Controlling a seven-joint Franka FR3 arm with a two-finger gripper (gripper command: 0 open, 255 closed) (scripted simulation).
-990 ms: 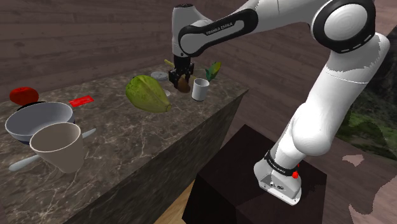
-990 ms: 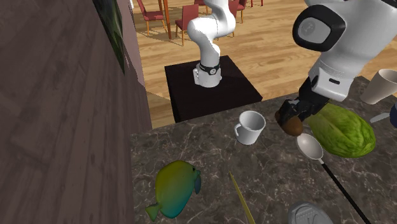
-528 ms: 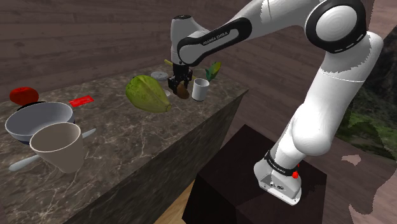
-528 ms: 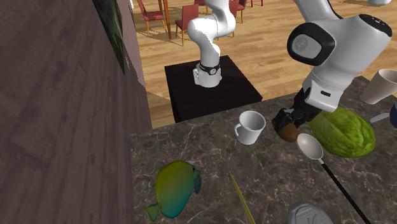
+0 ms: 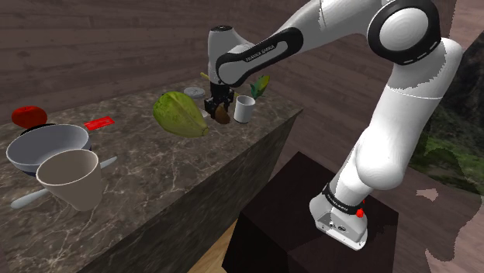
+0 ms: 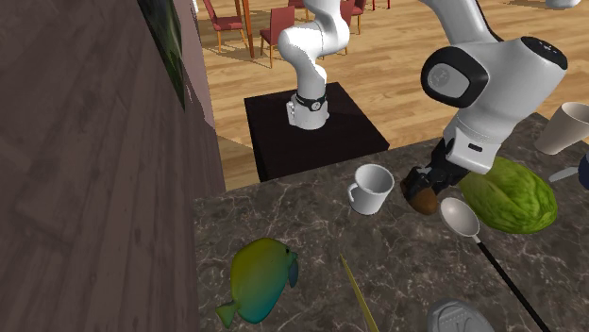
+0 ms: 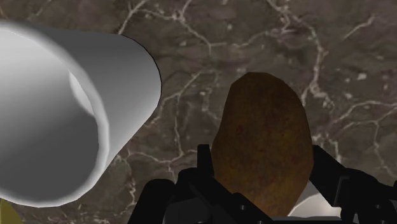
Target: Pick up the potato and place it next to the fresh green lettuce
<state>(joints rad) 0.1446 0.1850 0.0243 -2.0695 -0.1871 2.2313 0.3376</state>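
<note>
**Potato in the gripper, low over the table between mug and lettuce**

The brown potato is sitting between the two black fingers of the gripper, which is closing on it from both sides and clasping it. In the shoulder view the potato is hanging under the gripper very close to the dark marbled table; whether it is touching the surface I cannot tell. In the second exterior view the potato and the gripper are showing near the table's edge on the side of the stand.

Just beside the potato on one side a white mug is standing upright, its wall looming close to the fingers in the wrist view. On the other side the green lettuce is lying near the potato, with a slim gap between them. In the shoulder view the lettuce is lying to the left of the gripper and the mug to its right.

A grey spoon is lying just beside the potato and the lettuce, its handle running away toward the second exterior view's lower right. Farther along the table a yellow-green and blue fish is lying well apart from the mug. At the shoulder view's left a pale bowl and a beige cup are standing side by side.
</note>
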